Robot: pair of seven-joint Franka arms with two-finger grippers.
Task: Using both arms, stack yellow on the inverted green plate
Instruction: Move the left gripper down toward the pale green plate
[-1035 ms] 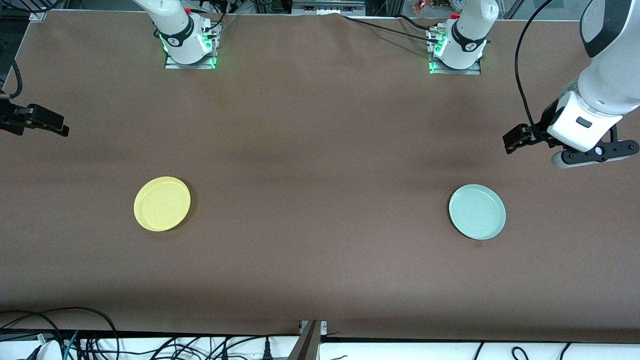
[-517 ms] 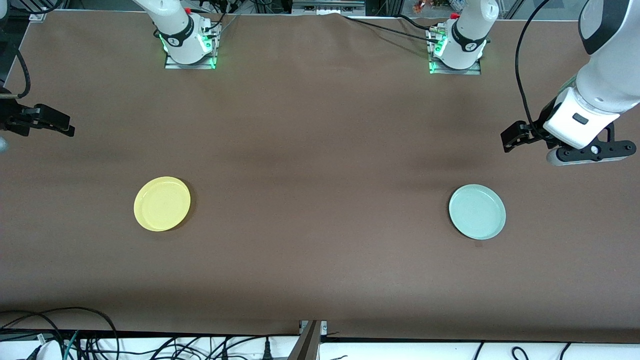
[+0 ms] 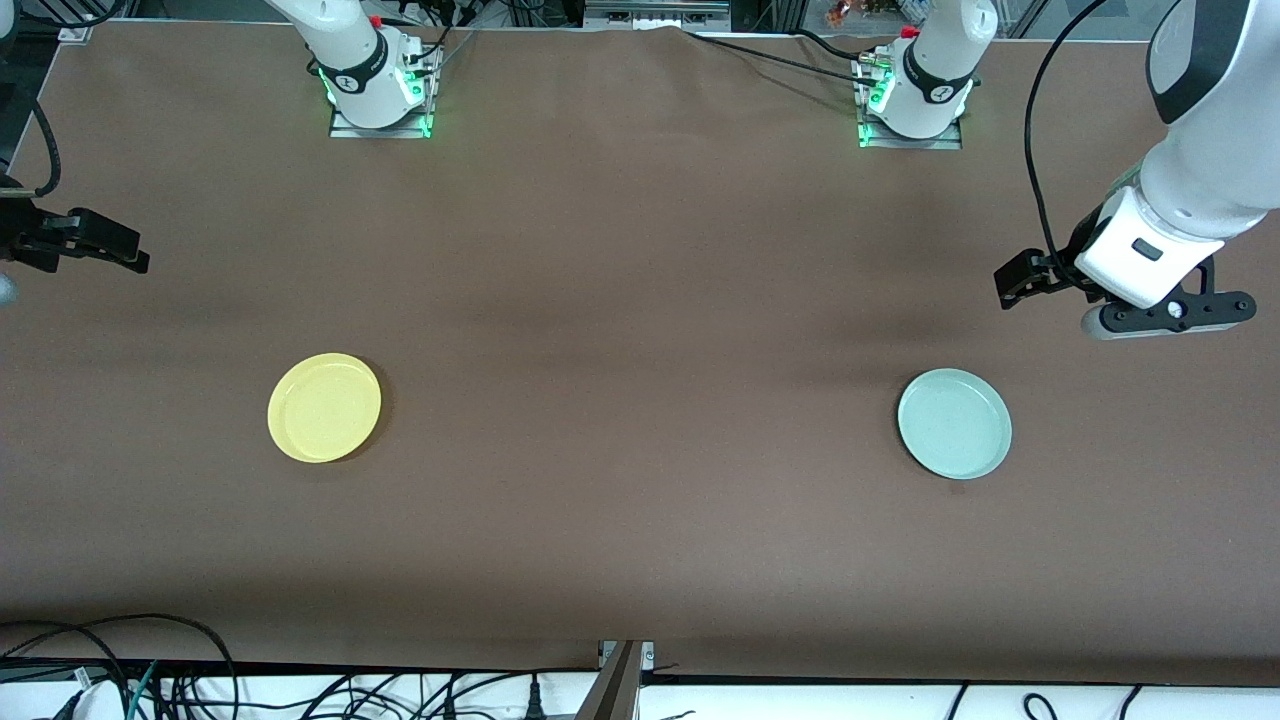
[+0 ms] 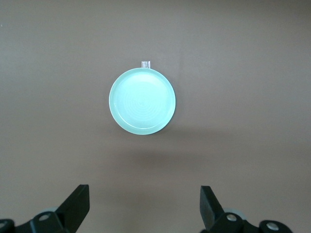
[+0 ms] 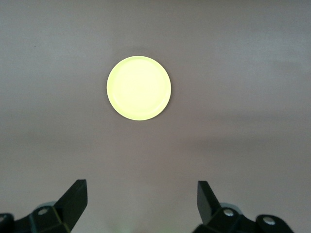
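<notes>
Two plates lie on the brown table (image 3: pixel 640 330), well apart, each with bare surface all around it. The yellow plate (image 3: pixel 324 407) sits toward the right arm's end, rim up, hollow side facing the camera. The green plate (image 3: pixel 954 423) sits toward the left arm's end, also rim up, with faint concentric rings visible in its hollow in the left wrist view; it is not inverted. A small pale tab (image 4: pixel 145 64) lies on the table just beside the green plate's rim. Nothing stands between either plate and the arm above its end of the table. Loose black cables (image 3: pixel 150 680) run along the table's edge nearest the front camera, off the brown surface. Both arm bases (image 3: pixel 378 85) show green lights. The left arm reaches in from its end of the table, wrist bent down, and its left tool (image 3: pixel 1020 278) hangs in the air over bare table near the green plate; the left wrist view shows its two fingers (image 4: pixel 77 204) spread wide with nothing between them. The right tool (image 3: pixel 100 245) hangs over the table's edge at the right arm's end, pointing inward; its fingers (image 5: pixel 75 196) stand equally wide and hold nothing, with the yellow plate in sight on the table past them.
</notes>
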